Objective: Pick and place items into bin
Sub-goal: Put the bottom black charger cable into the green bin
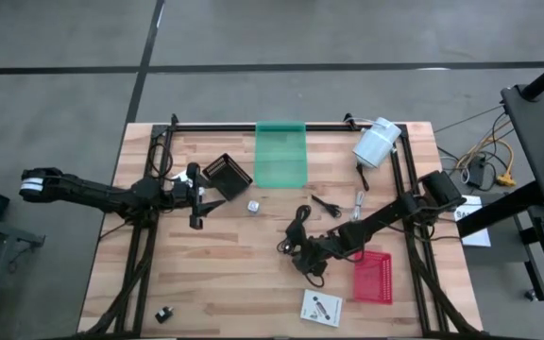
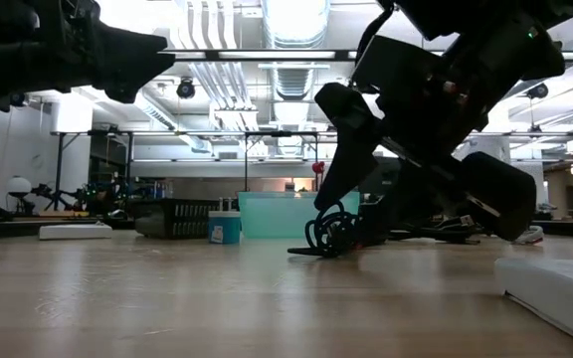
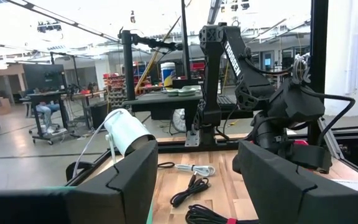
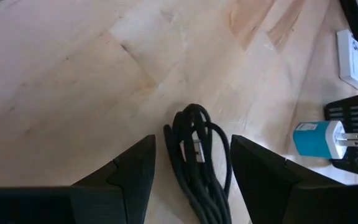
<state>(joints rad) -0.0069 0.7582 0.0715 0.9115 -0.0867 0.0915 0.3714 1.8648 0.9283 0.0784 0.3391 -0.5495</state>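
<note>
Above the coiled black cable [image 4: 197, 155], right gripper [image 4: 191, 171] jaws gape, astride it.

Wooden table [image 1: 215, 274] carries cable [image 1: 299, 225], bins [image 1: 280, 154].

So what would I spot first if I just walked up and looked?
Probably the right pincer, low over the middle of the table with its fingers open on either side of the coiled black cable. Next, the bright green bin at the table's far edge and the red basket near the right front. The left pincer waits, open, above the left side beside a black basket.
</note>
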